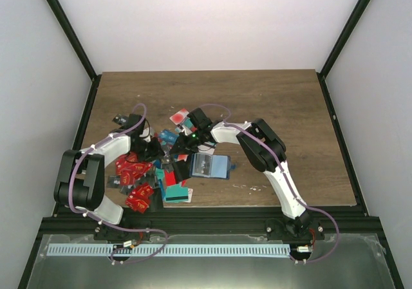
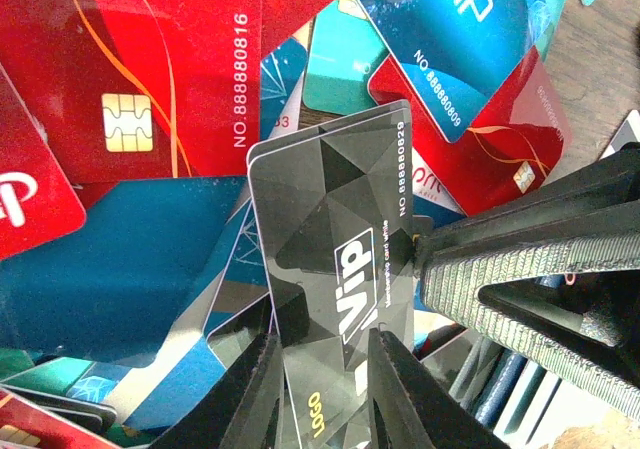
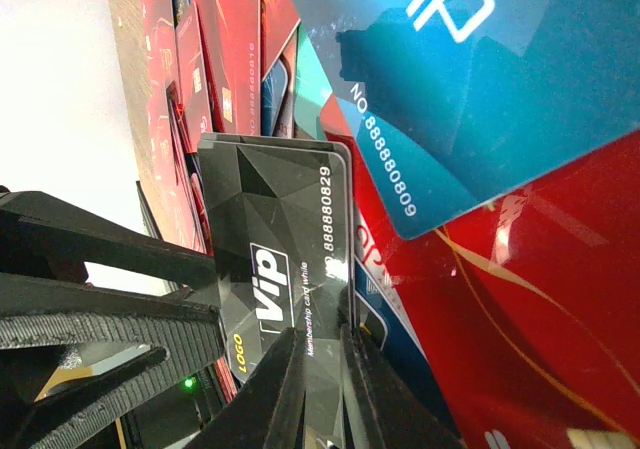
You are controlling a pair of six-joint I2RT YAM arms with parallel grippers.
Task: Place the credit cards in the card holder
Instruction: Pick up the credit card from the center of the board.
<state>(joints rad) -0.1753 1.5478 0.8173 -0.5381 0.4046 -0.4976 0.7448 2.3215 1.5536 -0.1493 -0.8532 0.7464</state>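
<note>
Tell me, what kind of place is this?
Probably a robot test booth: plain white walls box in a wooden table, a left arm and a right arm are bolted at its near edge, with a heap of cards.

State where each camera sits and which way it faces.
Top external: above and behind the bases, looking down on the table; both arms, left gripper and right gripper over the credit cards.
Left wrist: on the left arm, facing down its own fingers at a black VIP card.
Right wrist: on the right arm, facing along its own fingers.
Both wrist views share that card.
</note>
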